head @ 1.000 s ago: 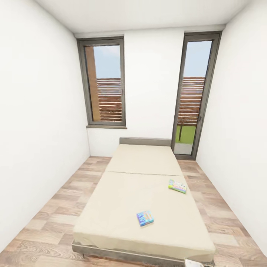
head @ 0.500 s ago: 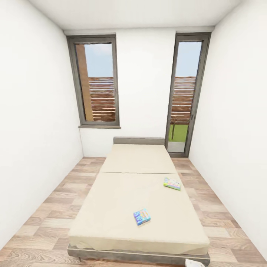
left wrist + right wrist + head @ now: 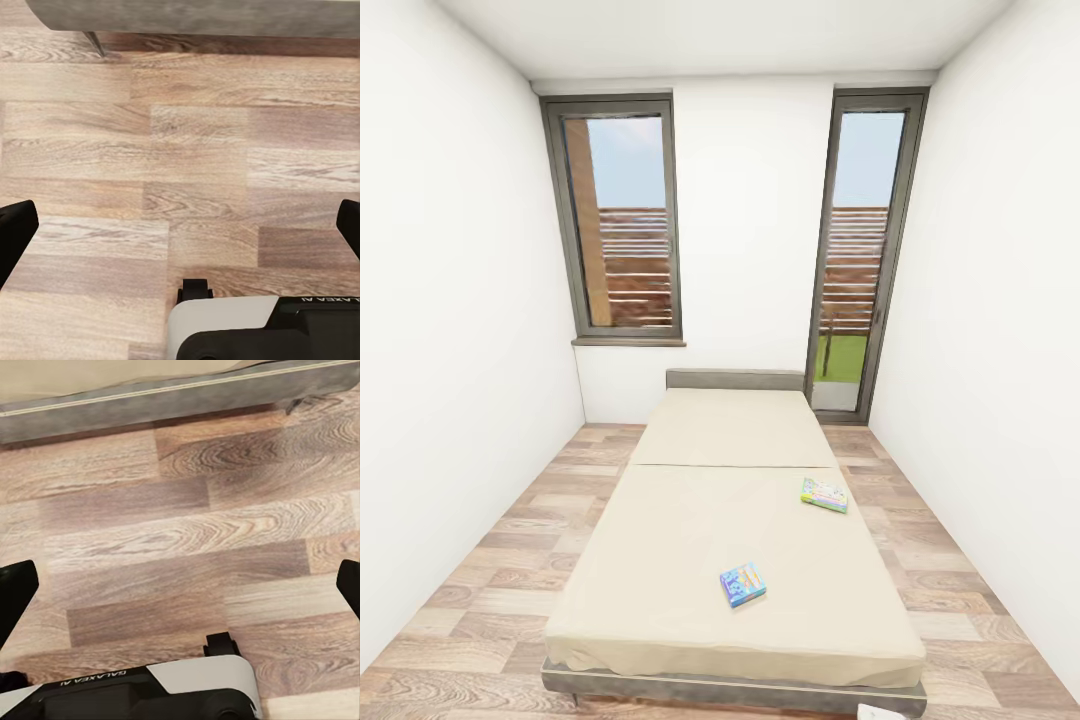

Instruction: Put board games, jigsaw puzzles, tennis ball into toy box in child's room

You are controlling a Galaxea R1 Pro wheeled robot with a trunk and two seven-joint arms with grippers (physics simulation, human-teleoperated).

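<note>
Even, bright daylight fills the room, coming through the two windows (image 3: pixel 622 220) at the far wall. Shadows are faint, with a thin dark band under the bed (image 3: pixel 735 520). Walls splay outward at the edges; floor (image 3: pixel 180 172) grain looks slightly soft.

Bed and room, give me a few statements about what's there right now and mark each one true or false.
1. Two board games lie on the bed. True.
2. The two games are stacked. False: they lie apart.
3. The left gripper is open over wood floor. True.
4. The right gripper holds a game. False: it is open and empty.
5. The bed's headboard stands at the wall with the windows. True.
</note>
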